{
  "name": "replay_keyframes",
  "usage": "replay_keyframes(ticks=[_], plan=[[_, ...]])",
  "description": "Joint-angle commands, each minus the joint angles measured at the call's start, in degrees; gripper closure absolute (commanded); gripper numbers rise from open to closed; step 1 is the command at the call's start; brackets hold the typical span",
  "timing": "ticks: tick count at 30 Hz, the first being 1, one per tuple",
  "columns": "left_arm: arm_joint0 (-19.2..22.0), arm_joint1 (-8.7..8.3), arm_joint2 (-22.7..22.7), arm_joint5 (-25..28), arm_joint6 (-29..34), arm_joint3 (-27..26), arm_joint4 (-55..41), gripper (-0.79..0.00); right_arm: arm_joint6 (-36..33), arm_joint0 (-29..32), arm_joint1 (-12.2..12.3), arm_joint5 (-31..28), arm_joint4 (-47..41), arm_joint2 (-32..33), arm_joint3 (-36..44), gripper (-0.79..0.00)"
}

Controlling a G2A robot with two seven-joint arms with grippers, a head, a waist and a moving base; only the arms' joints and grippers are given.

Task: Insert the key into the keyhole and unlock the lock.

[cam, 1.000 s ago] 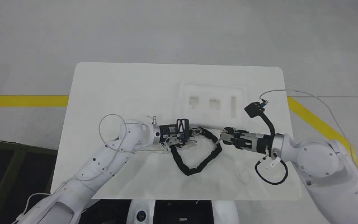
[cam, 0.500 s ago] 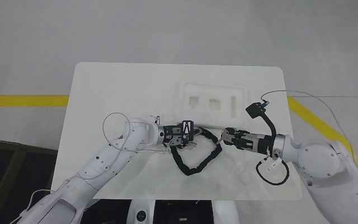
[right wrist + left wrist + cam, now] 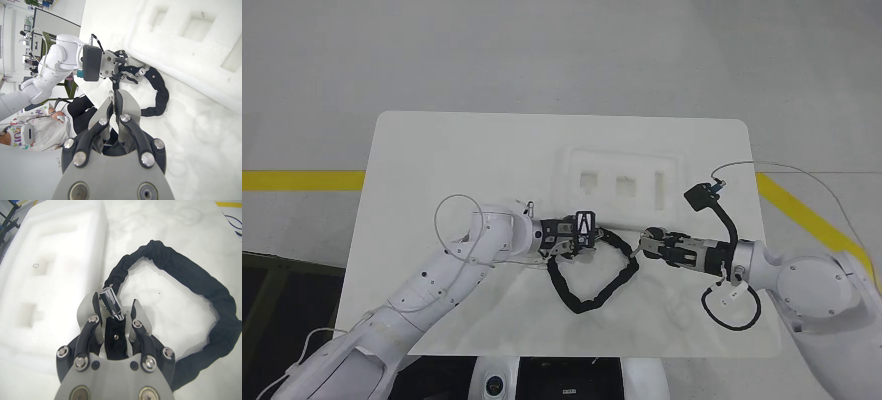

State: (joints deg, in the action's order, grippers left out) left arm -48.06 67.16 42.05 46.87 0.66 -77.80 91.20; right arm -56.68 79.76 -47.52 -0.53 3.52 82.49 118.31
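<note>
The lock is a black fabric-sleeved chain (image 3: 587, 290) looped on the white table (image 3: 442, 160), with a chrome cylinder (image 3: 110, 304) at one end. My left gripper (image 3: 115, 303) is closing around the sleeve just behind that cylinder, beside the foam tray. In the right wrist view the cylinder's keyhole face (image 3: 141, 71) points toward my right gripper (image 3: 114, 94), which is shut on the small metal key (image 3: 112, 94); only a sliver of the key shows between the pads. In the top view my left gripper (image 3: 587, 232) and right gripper (image 3: 642, 243) face each other a short gap apart.
A white foam tray (image 3: 627, 180) with rectangular cutouts lies just behind the grippers; a small ring (image 3: 36, 265) sits in one cutout. A black cable loop (image 3: 732, 305) hangs from the right arm near the table's front edge.
My left arm has moved its open gripper to the right, closer to the right gripper. The right arm has barely moved.
</note>
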Motion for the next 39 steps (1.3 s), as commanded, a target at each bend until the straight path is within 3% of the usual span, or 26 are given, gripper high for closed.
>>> replay_keyframes(ticks=[1, 6, 7, 8, 9, 17, 23, 32, 39], plan=[[0.4, 0.27, -0.2, -0.2, 0.7, 0.6, -0.3, -0.342, 0.0, 0.0, 0.0, -0.1, -0.2, 0.0, -0.1, 0.0], [1.0, 0.81, -0.6, -0.3, 1.3, 1.7, -1.5, -0.305, 0.1, 0.1, 0.0, -0.3, -0.2, 0.1, -0.3, 0.0], [1.1, 0.9, -0.6, -0.3, 1.3, 1.8, -1.7, -0.246, 0.1, 0.2, 0.0, -0.4, -0.3, 0.1, -0.3, 0.0], [1.1, 0.99, -0.5, -0.4, 1.0, 2.0, -2.2, -0.049, 0.2, 0.2, 0.0, -0.4, -0.3, 0.1, -0.3, 0.0], [1.2, 1.05, -0.5, -0.4, 0.9, 2.2, -2.4, 0.0, 0.2, 0.2, 0.0, -0.5, -0.3, 0.1, -0.3, 0.0], [1.0, 1.23, 0.2, 0.9, -0.4, 2.9, -4.4, 0.0, 0.0, -0.1, -0.1, -0.5, -0.3, -0.3, -0.4, 0.0], [-1.0, 0.47, 2.5, 0.3, -7.2, 2.1, -4.3, 0.0, -0.3, -0.9, -0.2, -1.0, -0.9, -1.1, 0.2, 0.0], [-6.1, -1.54, 5.4, -4.9, -33.5, 0.7, 4.5, 0.0, 0.6, -1.6, -0.4, -0.7, -1.3, -1.8, 2.8, 0.0], [-7.3, -2.4, 5.4, -10.8, -50.5, 2.9, 12.1, 0.0, 2.8, -1.4, -0.6, 0.2, -0.9, -1.5, 5.0, 0.0]])
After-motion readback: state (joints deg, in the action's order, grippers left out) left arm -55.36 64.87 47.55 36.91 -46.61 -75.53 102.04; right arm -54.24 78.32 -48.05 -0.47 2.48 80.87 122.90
